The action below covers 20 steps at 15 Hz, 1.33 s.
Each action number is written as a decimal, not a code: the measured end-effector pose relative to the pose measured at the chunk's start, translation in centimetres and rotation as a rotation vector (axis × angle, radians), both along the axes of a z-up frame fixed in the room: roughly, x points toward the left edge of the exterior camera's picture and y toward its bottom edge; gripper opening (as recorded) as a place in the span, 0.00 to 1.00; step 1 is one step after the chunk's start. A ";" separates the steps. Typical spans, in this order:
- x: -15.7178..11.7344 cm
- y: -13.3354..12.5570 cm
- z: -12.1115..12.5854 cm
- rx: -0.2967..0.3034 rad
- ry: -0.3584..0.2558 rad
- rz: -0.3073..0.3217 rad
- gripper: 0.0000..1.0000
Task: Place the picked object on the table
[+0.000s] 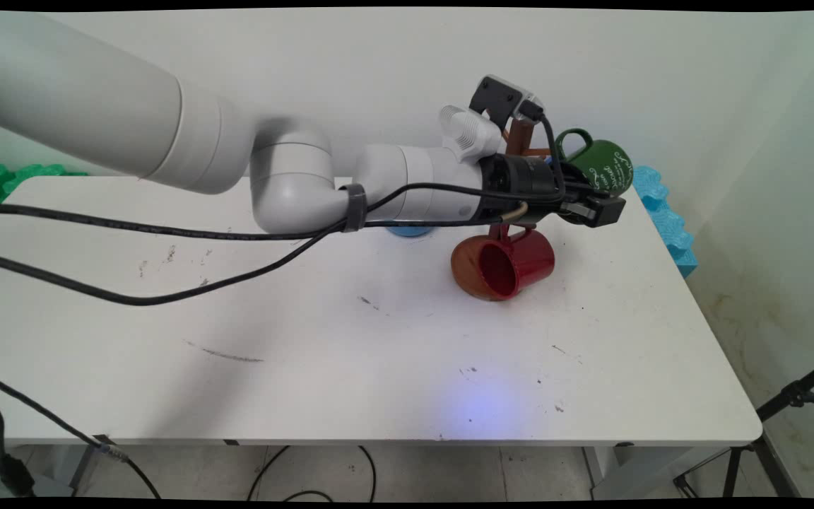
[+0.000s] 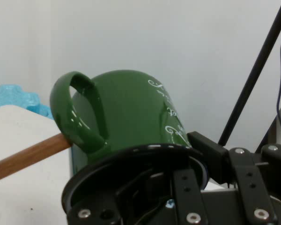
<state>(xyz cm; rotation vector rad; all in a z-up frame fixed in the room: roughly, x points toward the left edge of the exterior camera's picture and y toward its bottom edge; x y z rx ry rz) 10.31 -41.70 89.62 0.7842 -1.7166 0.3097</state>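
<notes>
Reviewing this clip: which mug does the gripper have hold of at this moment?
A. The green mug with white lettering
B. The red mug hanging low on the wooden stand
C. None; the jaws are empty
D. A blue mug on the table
A. The gripper has its jaws closed over the rim of the green mug, while the red mug hangs untouched below.

Main view: stands above the white table's (image 1: 350,353) near side, looking down and across to the wall.
Hand view: rides behind the gripper (image 2: 196,187), very close to the green mug (image 2: 126,112).
Shared: the green mug (image 1: 601,166).
</notes>
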 end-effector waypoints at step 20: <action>2.1 4.4 3.2 0.019 -0.057 -0.089 0.00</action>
